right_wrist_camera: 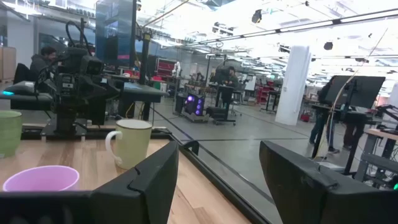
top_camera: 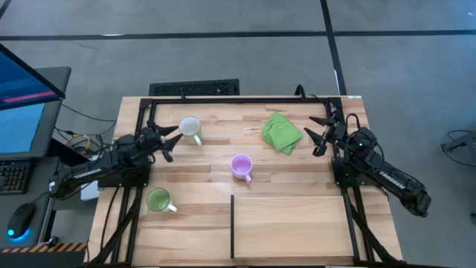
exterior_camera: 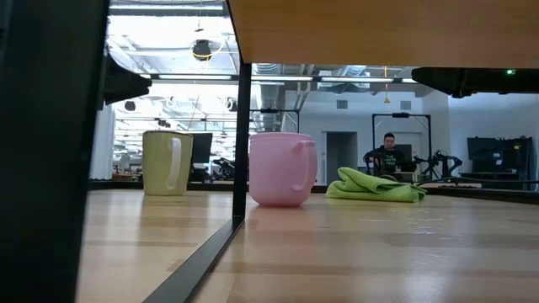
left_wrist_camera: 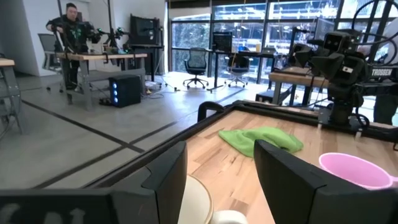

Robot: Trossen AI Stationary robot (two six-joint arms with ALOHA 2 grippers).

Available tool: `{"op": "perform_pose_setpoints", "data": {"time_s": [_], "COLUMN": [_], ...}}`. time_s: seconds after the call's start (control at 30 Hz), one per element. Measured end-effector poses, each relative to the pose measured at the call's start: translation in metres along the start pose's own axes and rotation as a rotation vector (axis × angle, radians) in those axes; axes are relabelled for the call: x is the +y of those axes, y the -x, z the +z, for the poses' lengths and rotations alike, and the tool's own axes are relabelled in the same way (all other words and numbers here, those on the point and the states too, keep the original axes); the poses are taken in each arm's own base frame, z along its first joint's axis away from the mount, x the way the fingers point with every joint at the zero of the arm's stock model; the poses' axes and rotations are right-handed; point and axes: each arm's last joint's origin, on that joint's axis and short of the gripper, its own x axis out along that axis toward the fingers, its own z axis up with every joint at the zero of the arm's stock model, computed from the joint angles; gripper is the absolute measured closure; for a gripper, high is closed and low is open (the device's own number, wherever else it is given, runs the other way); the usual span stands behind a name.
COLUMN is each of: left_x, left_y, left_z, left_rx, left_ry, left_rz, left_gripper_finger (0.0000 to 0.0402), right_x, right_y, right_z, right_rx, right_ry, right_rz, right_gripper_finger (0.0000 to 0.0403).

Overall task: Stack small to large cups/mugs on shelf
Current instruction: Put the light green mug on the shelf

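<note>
- Left end effector (top_camera: 174, 139) hovers well above the surface at the far-left of the bench, fingers spread wide and empty, pointed right at the cream mug (top_camera: 190, 129) — that reads as a lineup for a first grab, with the mug just beyond its tips.
- Cream mug stands upright, handle toward the near side; the left wrist view has its rim right between the open fingers (left_wrist_camera: 168, 180).
- Purple mug (top_camera: 241, 166) is upright mid-bench, apart from both arms, just beyond the far end of the black strip (top_camera: 232, 223) that marks off the shelf (top_camera: 290, 227).
- Green mug (top_camera: 158, 199) waits on the near-left, beside the left arm, outside the strip.
- Nothing stands on the shelf yet, so by my read stacking has not begun.
- Right end effector (top_camera: 321, 135) hovers far-right, fingers also wide and empty, near the green cloth (top_camera: 281, 132) but not touching it — looks parked clear of the mugs.
- Bench (top_camera: 297, 179) is otherwise bare between them.
</note>
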Motion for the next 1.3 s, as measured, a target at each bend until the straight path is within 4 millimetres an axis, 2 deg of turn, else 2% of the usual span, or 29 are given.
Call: {"op": "perform_pose_setpoints", "data": {"time_s": [0.23, 0.6, 0.8, 1.07, 1.3], "left_x": [-0.001, -0.004, -0.007, -0.011, -0.012], "left_y": [-0.002, -0.011, -0.025, -0.054, -0.078], "left_z": [0.001, 0.04, 0.06, 0.086, 0.106], "left_rx": [0.025, 0.093, 0.236, 0.483, 0.65], "left_ry": [0.003, -0.026, -0.066, -0.136, -0.057], "left_rz": [0.001, 0.009, 0.022, 0.15, 0.22], "left_gripper_finger": [0.0223, 0.0223, 0.0223, 0.0223, 0.0223], "right_x": [0.0, 0.002, 0.002, 0.002, 0.002], "right_y": [0.0, 0.001, 0.001, 0.001, 0.001], "right_z": [-0.001, -0.011, -0.011, -0.011, -0.011], "right_rx": [0.008, 0.115, 0.116, 0.116, 0.108], "right_ry": [-0.005, -0.044, -0.058, -0.087, -0.085], "right_rz": [0.001, 0.015, 0.015, 0.013, 0.012], "right_gripper_finger": [0.0154, 0.0154, 0.0154, 0.0154, 0.0154]}}
